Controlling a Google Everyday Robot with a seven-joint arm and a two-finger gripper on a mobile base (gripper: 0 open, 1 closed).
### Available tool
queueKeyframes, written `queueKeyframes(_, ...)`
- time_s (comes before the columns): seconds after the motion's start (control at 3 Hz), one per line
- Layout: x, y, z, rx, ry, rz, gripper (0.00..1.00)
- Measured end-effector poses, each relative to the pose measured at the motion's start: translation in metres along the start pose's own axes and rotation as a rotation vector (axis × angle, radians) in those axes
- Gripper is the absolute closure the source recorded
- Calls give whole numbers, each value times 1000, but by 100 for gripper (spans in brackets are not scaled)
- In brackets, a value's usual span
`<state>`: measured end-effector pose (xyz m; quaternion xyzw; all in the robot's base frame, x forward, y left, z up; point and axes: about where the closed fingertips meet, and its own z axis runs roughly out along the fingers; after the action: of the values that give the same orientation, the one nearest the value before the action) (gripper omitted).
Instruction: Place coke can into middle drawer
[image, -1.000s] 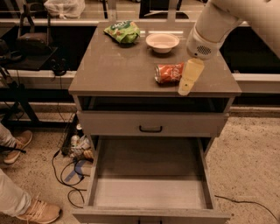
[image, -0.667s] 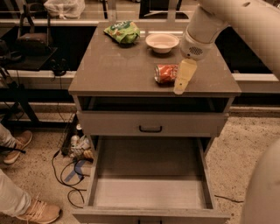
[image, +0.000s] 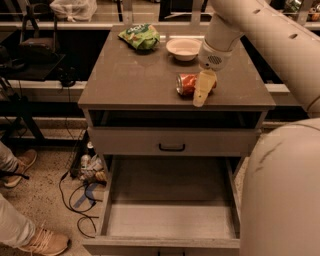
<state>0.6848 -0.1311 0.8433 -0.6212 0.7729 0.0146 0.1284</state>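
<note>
The coke can (image: 186, 84) lies on its side on the cabinet top (image: 130, 80), right of centre near the front edge. My gripper (image: 202, 94) hangs down from the arm at the upper right, right in front of the can's right end and covering part of it. The middle drawer (image: 170, 212) is pulled out below, with a bare grey floor and pale side walls.
A green snack bag (image: 140, 36) and a white bowl (image: 183, 48) sit at the back of the cabinet top. A shut drawer front with a black handle (image: 172, 147) is above the open drawer. My arm's body (image: 280, 190) fills the lower right. A person's shoes (image: 45, 242) and cables (image: 80, 192) are at the left.
My gripper has moved left along the cabinet top, from beside the can to its right end. My arm's body has swung into the lower right of the view.
</note>
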Motion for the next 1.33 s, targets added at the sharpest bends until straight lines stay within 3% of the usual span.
queueKeyframes(0.67, -6, -5, 17, -45, 4, -16, 61)
queueKeyframes(1.0, 1, 3, -5, -6, -9, -22, 84)
queueKeyframes(1.33, 15, 32, -50, 48, -25, -3, 100)
